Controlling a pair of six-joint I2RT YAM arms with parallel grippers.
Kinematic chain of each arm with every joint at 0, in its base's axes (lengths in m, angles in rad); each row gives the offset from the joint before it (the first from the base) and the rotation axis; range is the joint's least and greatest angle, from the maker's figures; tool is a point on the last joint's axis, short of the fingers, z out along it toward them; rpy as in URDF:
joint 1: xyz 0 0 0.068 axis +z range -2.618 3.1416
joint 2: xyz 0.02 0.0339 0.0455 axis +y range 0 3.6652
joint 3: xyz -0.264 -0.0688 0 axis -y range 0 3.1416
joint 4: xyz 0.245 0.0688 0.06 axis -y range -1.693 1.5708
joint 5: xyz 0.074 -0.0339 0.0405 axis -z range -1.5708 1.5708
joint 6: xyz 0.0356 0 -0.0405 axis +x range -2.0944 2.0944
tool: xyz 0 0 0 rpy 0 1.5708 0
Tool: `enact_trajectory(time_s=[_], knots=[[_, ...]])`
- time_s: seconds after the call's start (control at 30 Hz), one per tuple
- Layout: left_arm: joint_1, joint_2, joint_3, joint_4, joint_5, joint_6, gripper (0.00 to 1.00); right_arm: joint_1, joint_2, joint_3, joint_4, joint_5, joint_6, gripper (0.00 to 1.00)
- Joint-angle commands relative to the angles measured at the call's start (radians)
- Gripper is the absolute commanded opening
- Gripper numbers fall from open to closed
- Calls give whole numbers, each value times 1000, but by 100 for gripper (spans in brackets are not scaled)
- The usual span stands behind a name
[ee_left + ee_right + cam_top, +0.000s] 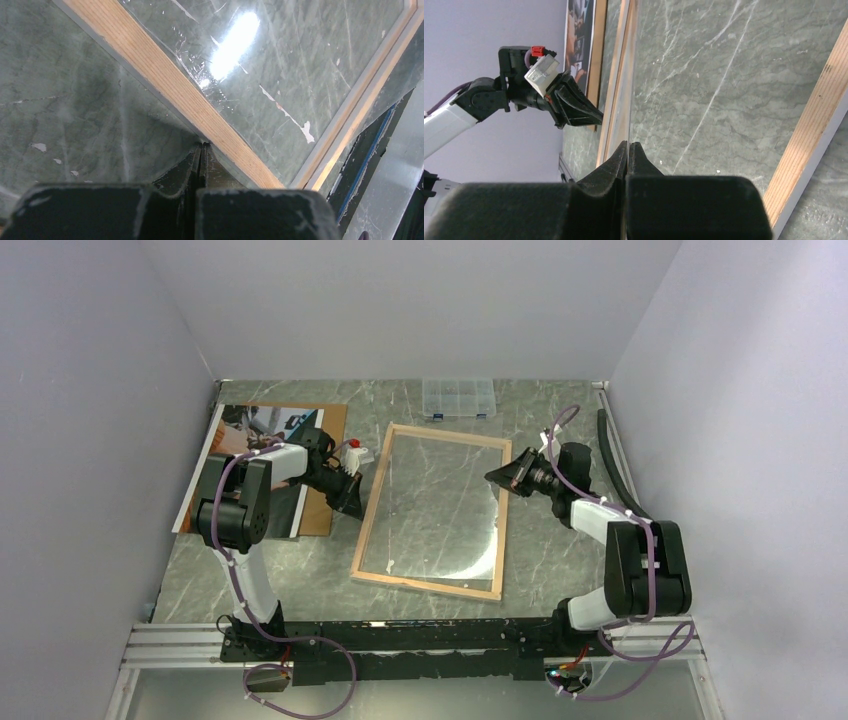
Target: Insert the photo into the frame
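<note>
now the left gripper point(355, 502), pinched closed and empty, tips at the left border of the frame point(450, 435); right gripper point(492, 477) closed on the clear sheet's edge, just inside the frame's right border. the photo point(262, 420) lies leftward on a brown board point(335, 420), beside the frame.

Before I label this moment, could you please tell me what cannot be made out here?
Top view: the left arm covers much of the photo.
Top view: the compartment box contents are too small.
Left wrist view: the left pincer hides whether its tips touch the frame.
Right wrist view: the right pincer hides what lies under it.
</note>
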Motion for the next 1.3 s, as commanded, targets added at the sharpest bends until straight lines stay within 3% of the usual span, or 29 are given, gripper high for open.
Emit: enact_trajectory(time_s=[0.0,0.43,0.73,0.93,1.27], knots=[[-15,-12,28,-13,36,4,3,1,29,-1,152,-30,39,0],[-17,-5,35,-16,36,9,3,7,70,-99,507,-129,329,0],[-17,-4,32,-14,37,8,3,60,40,-91,505,-101,405,0],[-18,-7,26,-12,37,11,2,116,21,-48,400,-52,340,0],[-17,-9,24,-15,40,16,3,173,-24,-68,490,42,522,0]])
